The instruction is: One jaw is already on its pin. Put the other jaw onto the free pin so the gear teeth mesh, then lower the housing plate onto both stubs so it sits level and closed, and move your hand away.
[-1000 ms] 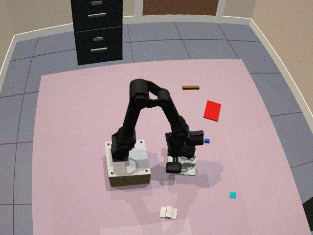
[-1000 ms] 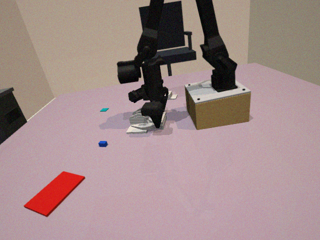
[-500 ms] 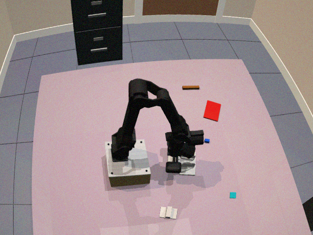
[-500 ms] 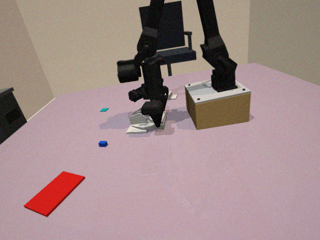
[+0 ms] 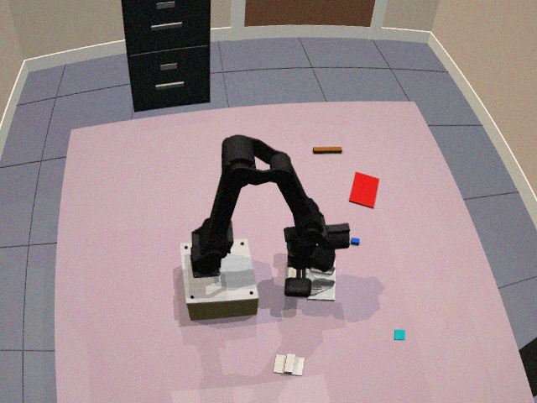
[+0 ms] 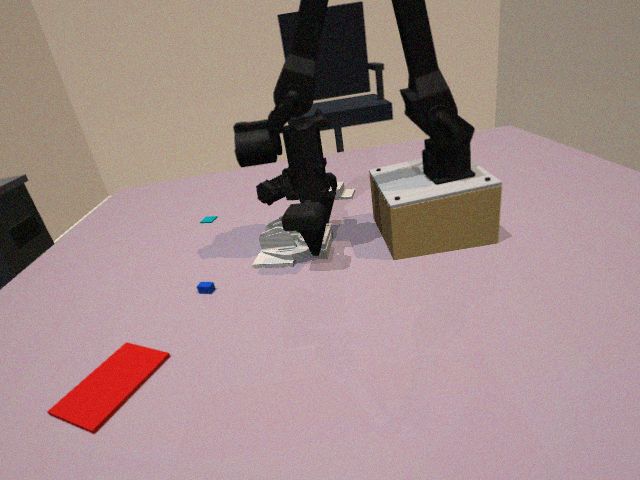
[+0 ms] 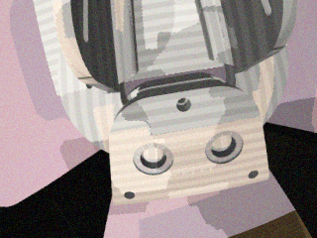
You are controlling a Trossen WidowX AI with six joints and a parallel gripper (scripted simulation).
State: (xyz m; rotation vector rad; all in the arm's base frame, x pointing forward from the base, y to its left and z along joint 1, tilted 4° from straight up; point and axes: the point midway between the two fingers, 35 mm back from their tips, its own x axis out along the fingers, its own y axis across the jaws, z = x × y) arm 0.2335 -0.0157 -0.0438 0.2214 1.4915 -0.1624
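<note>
My gripper (image 7: 182,142) (image 5: 299,269) reaches down over the pale ribbed base (image 5: 321,294) (image 6: 272,260). It is shut on the housing plate (image 7: 190,175), with the black fingers at the plate's left and right edges in the wrist view. The plate has two ringed holes, and a round pale stub end (image 7: 152,155) shows in the left one and another (image 7: 222,144) in the right one, each with a dark crescent below. Two dark curved shapes with pale slots lie above the plate in the wrist view. The gear teeth, the pins and the plate's underside are hidden, so meshing and seating cannot be told.
The arm's box mount (image 5: 221,308) (image 6: 444,222) stands beside the base. A small pale stepped piece (image 5: 289,364) (image 6: 347,192), a cyan square (image 5: 399,334) (image 6: 208,219), a blue block (image 5: 355,241) (image 6: 205,287), a red slab (image 5: 364,190) (image 6: 111,384) and a brown bar (image 5: 327,149) lie around.
</note>
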